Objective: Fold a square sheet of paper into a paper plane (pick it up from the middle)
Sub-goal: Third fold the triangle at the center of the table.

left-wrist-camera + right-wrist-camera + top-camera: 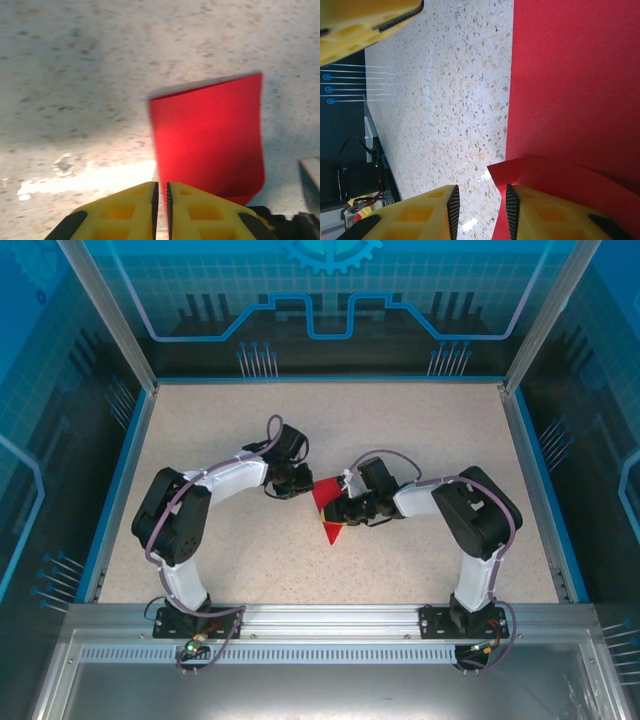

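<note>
Square sheet of paper [326, 508], folded to a point, lying near mid-tabletop [420, 430] — left tool [160, 186] at its 10 o'clock, all but closed, grip unclear; right tool [481, 194] at 3 o'clock, parted.

Left arm [178, 530]: rounded black joint housings joined by smooth white link segments.
Right arm [478, 515]: the same build, black housings and white links.
Cables [272, 426]: thin grey-purple leads running along each arm, with a loose loop near each wrist.
Bases [192, 616]: black mounting blocks on the metal rail [330, 618] at the near edge of the table [400, 420], with small green and orange connectors [195, 645] beneath.
Left gripper [161, 192]: two yellow plastic fingers with recessed pockets and black ribbed inner pads.
Right gripper [481, 195]: matching yellow fingers with black toothed pads.
</note>
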Robot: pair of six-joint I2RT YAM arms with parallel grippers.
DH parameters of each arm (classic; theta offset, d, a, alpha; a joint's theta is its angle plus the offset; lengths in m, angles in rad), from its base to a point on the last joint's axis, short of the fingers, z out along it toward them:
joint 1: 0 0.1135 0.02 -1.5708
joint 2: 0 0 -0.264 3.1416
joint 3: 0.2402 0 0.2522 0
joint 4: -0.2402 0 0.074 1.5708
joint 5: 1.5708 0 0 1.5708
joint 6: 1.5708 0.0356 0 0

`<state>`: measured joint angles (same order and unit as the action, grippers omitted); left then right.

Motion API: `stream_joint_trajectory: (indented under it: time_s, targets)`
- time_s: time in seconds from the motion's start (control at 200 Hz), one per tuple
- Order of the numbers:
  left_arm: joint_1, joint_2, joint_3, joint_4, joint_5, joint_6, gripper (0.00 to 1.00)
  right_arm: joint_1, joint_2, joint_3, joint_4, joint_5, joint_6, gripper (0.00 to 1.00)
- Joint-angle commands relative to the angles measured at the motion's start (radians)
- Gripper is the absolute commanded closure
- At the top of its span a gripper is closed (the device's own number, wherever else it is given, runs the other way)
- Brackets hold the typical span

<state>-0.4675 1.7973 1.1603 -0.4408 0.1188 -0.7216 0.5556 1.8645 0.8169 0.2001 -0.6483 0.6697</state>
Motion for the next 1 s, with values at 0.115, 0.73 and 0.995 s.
stream_joint_trajectory:
  time_s: [0.115, 0.73, 0.995]
  targets:
    - [0.007, -0.092, -0.105, 0.048, 0.066, -0.029, 0.84, -0.020, 0.076, -0.064, -0.088, 0.137, -0.013, 0.78]
    - [-0.095, -0.073, -0.189, 0.215, 0.248, -0.072, 1.00, -0.025, 0.084, -0.041, -0.180, 0.175, -0.031, 1.00]
    - [-0.101, -0.023, -0.152, 0.169, 0.209, -0.063, 1.00, -0.025, 0.081, -0.031, -0.194, 0.180, -0.032, 1.00]
